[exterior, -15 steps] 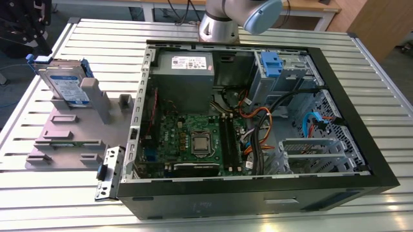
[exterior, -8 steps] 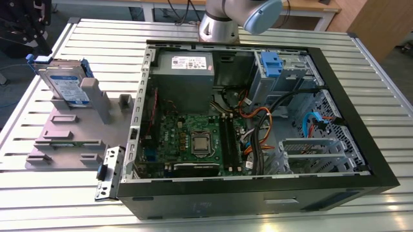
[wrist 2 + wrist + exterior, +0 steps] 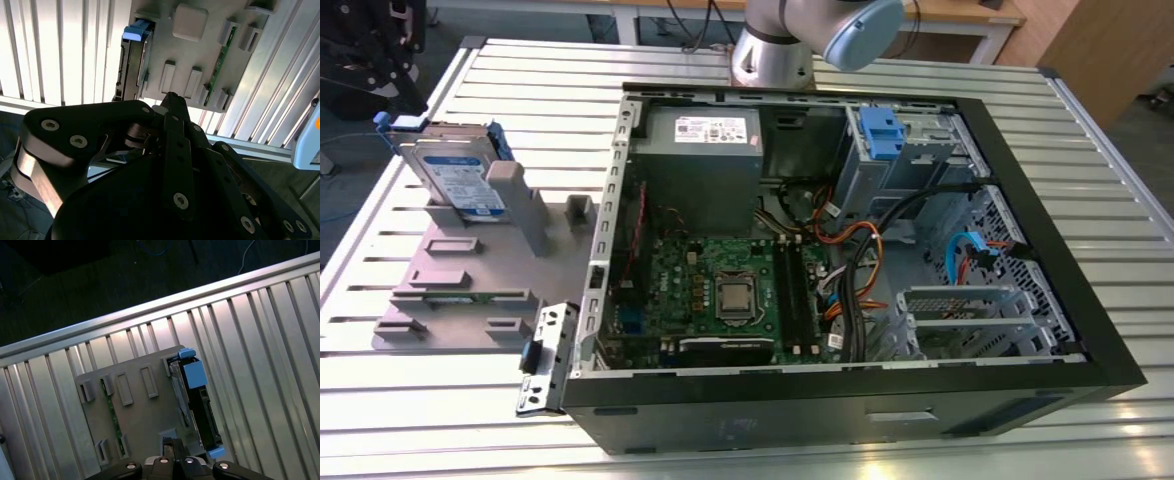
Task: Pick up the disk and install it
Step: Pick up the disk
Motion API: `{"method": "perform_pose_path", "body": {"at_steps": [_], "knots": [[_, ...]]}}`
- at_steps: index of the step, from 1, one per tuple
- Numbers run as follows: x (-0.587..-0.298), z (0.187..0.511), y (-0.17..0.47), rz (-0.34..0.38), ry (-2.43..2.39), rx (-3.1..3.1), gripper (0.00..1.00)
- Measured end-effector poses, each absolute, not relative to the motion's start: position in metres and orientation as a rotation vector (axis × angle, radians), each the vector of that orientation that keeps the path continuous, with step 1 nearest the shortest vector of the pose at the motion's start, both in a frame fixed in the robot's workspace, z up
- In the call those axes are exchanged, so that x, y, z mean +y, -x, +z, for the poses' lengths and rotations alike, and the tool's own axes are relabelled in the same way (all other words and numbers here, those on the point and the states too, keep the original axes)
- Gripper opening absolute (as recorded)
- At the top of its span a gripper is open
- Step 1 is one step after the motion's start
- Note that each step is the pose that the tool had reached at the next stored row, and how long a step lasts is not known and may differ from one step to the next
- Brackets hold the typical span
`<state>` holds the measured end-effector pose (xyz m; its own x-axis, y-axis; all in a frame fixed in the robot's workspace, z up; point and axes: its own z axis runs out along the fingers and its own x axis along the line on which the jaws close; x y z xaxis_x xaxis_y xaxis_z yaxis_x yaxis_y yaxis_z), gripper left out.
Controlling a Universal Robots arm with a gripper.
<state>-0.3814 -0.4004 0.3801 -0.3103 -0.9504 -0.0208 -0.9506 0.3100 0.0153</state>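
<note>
Fingers [image 3: 176, 135] of the black linkage gripper [image 3: 171, 100] are drawn together at their tips with nothing between them, as both wrist views show [image 3: 171, 445]. The gripper hangs above the flat grey plastic holder plate [image 3: 137, 427], apart from everything on it. The flat silver hard drive in its blue plastic carrier, the disk [image 3: 454, 180], stands on edge in a slot at 1 end of that plate; in the second wrist view it appears edge-on [image 3: 131, 65], and in the first wrist view its blue tab faces the camera [image 3: 200, 405]. In the exterior view the plate lies on the slatted aluminium table [image 3: 400, 400], at the exterior view's left of the open black computer case [image 3: 854, 400]. The grey metal drive cage with its blue latch [image 3: 881, 135] sits at the case's far corner.

Judged progress: 0 of 2 steps done. The disk is not yet gripped, and both pick-up and installation are left.
</note>
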Motion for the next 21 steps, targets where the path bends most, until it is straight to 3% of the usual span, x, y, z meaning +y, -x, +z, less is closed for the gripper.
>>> {"method": "perform_pose_path", "body": {"at_steps": [21], "knots": [[-0.4004, 0.3801, 0.3814, 0.039, 1.857, 2.524, 0.11]]}}
